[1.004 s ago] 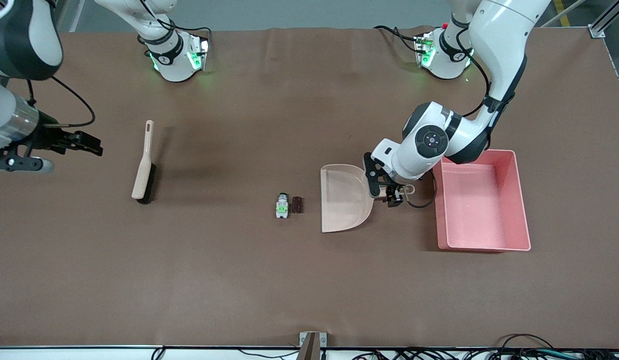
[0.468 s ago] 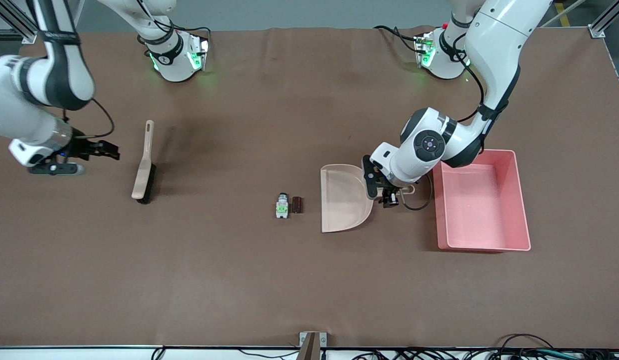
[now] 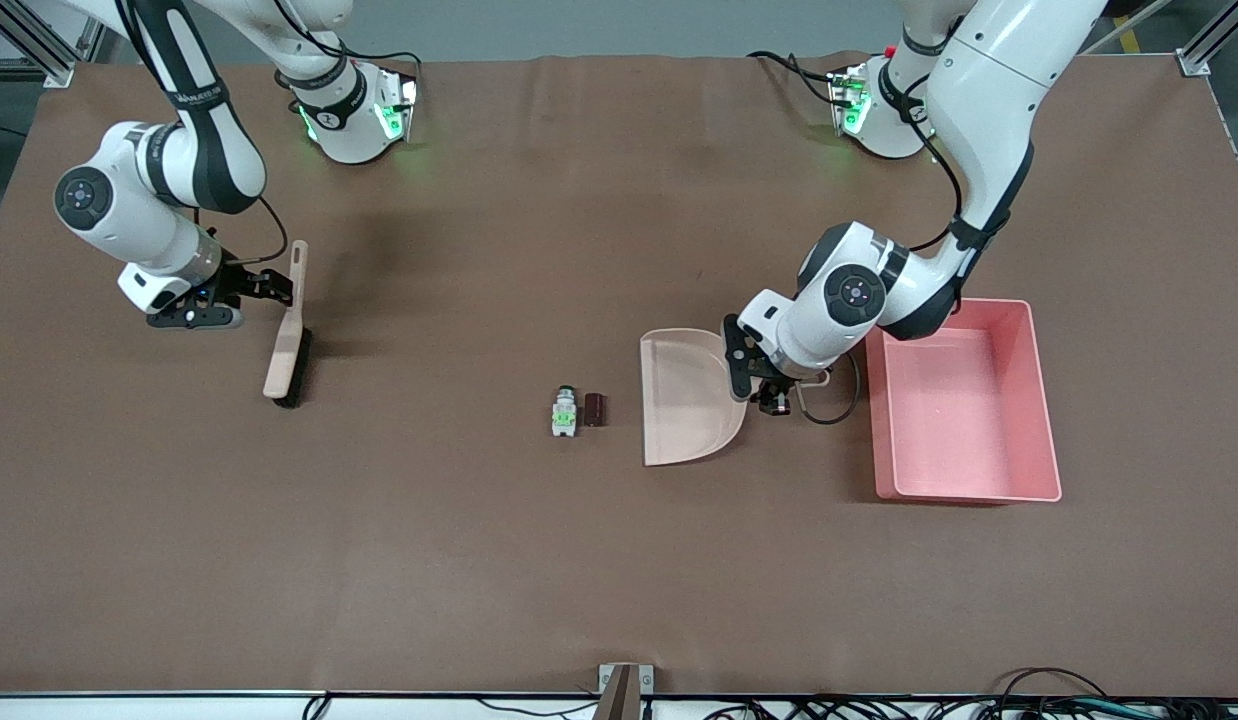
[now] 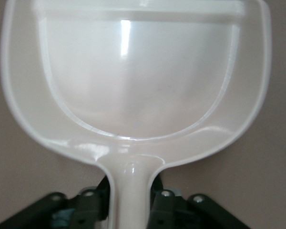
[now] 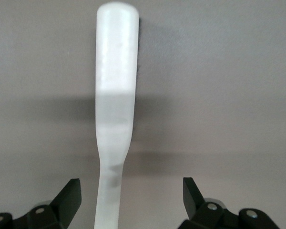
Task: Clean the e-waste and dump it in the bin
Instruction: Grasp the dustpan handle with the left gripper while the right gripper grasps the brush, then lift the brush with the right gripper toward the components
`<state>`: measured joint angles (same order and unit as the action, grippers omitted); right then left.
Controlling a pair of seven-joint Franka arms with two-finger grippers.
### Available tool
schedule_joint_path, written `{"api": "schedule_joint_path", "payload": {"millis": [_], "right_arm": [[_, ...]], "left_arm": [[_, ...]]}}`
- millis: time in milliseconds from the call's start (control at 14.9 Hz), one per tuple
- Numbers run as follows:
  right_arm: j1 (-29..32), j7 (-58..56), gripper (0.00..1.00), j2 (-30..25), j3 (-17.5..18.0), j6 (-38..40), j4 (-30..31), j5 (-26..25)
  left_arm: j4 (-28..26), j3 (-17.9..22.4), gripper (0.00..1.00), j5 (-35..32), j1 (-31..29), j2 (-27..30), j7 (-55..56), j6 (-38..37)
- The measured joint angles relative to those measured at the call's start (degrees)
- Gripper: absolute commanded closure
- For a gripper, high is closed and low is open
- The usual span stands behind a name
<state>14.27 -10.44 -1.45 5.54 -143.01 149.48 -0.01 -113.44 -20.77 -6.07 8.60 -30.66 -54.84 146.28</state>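
Observation:
The e-waste lies on the brown table: a white-grey block with green marks (image 3: 564,412) and, beside it, a dark maroon cylinder (image 3: 596,408). They lie just off the open mouth of the beige dustpan (image 3: 687,397). My left gripper (image 3: 776,392) is shut on the dustpan's handle, and the pan (image 4: 133,86) lies flat on the table with the handle between my fingers (image 4: 158,202). The pink bin (image 3: 959,420) stands beside that gripper, toward the left arm's end. My right gripper (image 3: 269,288) is open, with the brush handle (image 5: 114,95) below its jaws. The brush (image 3: 287,335) lies on the table.
Both arm bases (image 3: 354,110) (image 3: 884,110) stand along the table's edge farthest from the front camera. A small metal bracket (image 3: 624,685) and cables sit at the edge nearest it.
My right arm has swung in from the table's end until its open gripper is above the brush handle. My left gripper has come down onto the dustpan handle. The dustpan, e-waste and bin have not moved.

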Motion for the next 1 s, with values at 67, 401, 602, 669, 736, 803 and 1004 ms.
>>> {"api": "schedule_joint_path", "payload": {"millis": [67, 401, 602, 669, 736, 803, 1004], "right_arm": [[-0.15, -0.07, 0.13, -0.01, 0.04, -1.05, 0.97, 0.00], [-1.86, -0.10, 0.47, -0.13, 0.19, -2.68, 2.94, 0.00], [-1.95, -0.10, 0.52, -0.28, 0.18, -2.81, 3.12, 0.00], [-1.95, -0.09, 0.52, -0.28, 0.18, -2.92, 3.12, 0.00], [-1.95, -0.09, 0.52, -0.28, 0.18, -3.01, 3.13, 0.00], [-1.95, -0.09, 0.52, -0.28, 0.18, -3.17, 3.16, 0.00], [-1.95, -0.09, 0.50, -0.28, 0.18, -3.51, 3.39, 0.00]], "left_arm": [[0.03, 0.02, 0.92, -0.24, -0.02, 0.00, 0.00, 0.00], [1.31, 0.08, 0.96, -0.54, -0.16, 0.00, -0.02, 0.01], [1.55, 0.18, 0.87, -0.57, -0.21, -0.01, -0.02, 0.01], [1.55, 0.19, 0.82, -0.57, -0.21, -0.01, -0.02, 0.01], [1.55, 0.19, 0.80, -0.57, -0.21, -0.01, -0.02, 0.00], [1.55, 0.21, 0.77, -0.57, -0.21, -0.02, -0.02, -0.02], [1.55, 0.25, 0.75, -0.57, -0.23, -0.34, -0.02, -0.03]]}}
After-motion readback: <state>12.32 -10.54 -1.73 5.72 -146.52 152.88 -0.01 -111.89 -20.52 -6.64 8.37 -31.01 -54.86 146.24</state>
